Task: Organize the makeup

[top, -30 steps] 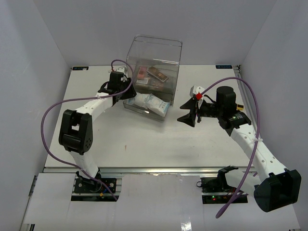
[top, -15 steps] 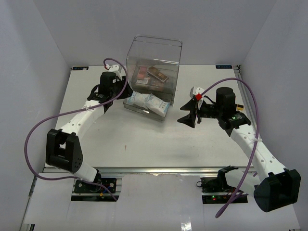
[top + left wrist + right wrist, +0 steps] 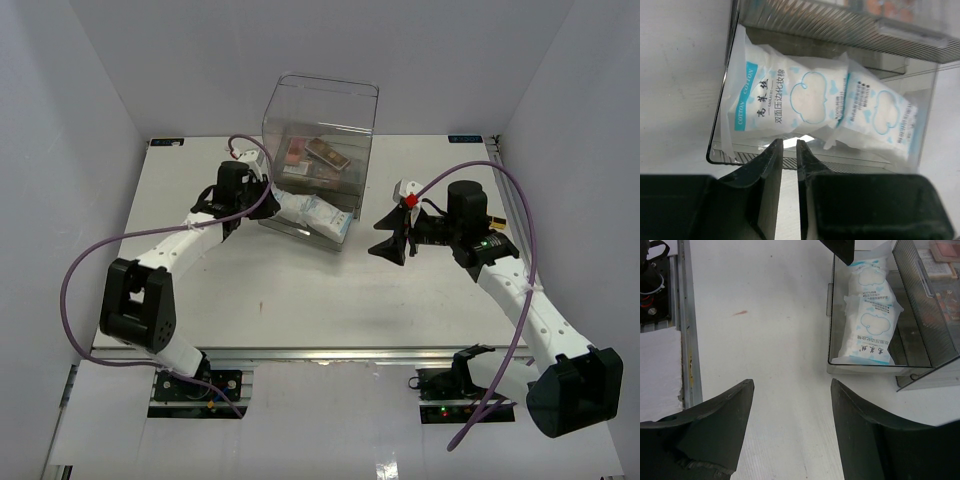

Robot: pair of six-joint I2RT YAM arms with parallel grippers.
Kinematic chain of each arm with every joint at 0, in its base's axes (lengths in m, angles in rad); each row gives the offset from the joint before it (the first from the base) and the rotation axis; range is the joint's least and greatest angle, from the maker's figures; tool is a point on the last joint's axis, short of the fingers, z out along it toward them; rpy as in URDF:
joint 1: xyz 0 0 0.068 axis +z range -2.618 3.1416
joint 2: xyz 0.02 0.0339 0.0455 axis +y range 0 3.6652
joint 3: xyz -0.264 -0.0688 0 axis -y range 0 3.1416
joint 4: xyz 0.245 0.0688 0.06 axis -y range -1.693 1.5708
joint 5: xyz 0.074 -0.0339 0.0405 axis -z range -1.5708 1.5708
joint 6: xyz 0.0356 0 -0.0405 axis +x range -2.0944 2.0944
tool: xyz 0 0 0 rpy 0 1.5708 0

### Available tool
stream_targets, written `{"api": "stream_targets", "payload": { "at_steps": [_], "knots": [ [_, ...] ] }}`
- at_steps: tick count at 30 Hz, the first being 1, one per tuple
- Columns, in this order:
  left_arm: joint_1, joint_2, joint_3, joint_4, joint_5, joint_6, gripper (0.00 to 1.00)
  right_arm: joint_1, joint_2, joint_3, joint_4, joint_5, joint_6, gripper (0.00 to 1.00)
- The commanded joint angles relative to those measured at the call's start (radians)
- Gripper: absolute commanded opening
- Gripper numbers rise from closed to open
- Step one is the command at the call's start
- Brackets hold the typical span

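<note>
Two white-and-blue packets [image 3: 315, 213] lie side by side in the pulled-out lower drawer [image 3: 300, 232] of the clear box [image 3: 322, 108]. The left wrist view shows both packets [image 3: 787, 100], and so does the right wrist view [image 3: 869, 315]. Pink, brown and orange palettes [image 3: 314, 155] lie on the level above, and they also show in the right wrist view [image 3: 941, 260]. My left gripper [image 3: 260, 203] is at the drawer's left end wall [image 3: 850, 161]. Its jaws [image 3: 789, 146] are almost together with nothing between them. My right gripper [image 3: 388, 241] is open and empty over bare table right of the drawer [image 3: 790, 390].
The white table [image 3: 300, 290] has walls on three sides. A small red mark [image 3: 739, 313] is on the table near the front rail [image 3: 685, 325]. The purple cables [image 3: 85, 255] loop beside each arm.
My left arm drew back to the left, then came right again to the drawer's left end. The right arm and the packets have not moved.
</note>
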Motion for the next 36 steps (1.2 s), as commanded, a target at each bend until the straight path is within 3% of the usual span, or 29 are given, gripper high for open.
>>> {"api": "stream_targets", "payload": {
  "at_steps": [1, 8, 16, 25, 29, 34, 36],
  "knots": [
    [-0.032, 0.086, 0.091, 0.020, -0.079, 0.046, 0.29, -0.007, 0.003, -0.001, 0.036, -0.018, -0.013, 0.70],
    [-0.050, 0.215, 0.157, 0.010, -0.135, 0.081, 0.34, -0.005, 0.010, -0.003, 0.037, -0.020, -0.016, 0.70],
    [-0.050, 0.224, 0.176, 0.010, -0.134, 0.078, 0.36, -0.007, 0.016, -0.005, 0.035, -0.024, -0.016, 0.70],
    [-0.050, -0.043, 0.130, 0.038, -0.105, 0.053, 0.59, -0.005, 0.017, 0.001, 0.018, -0.004, -0.044, 0.70],
    [-0.048, -0.183, 0.011, 0.050, -0.114, 0.025, 0.65, 0.011, 0.029, 0.024, -0.011, -0.008, -0.110, 0.71],
    [-0.033, -0.433, -0.209, 0.056, -0.134, -0.015, 0.70, 0.145, 0.140, 0.171, -0.171, 0.150, -0.401, 0.96],
    [-0.025, -0.538, -0.253, 0.008, -0.163, -0.009, 0.72, 0.210, 0.241, 0.258, -0.240, 0.272, -0.497, 0.94]
  ]
}}
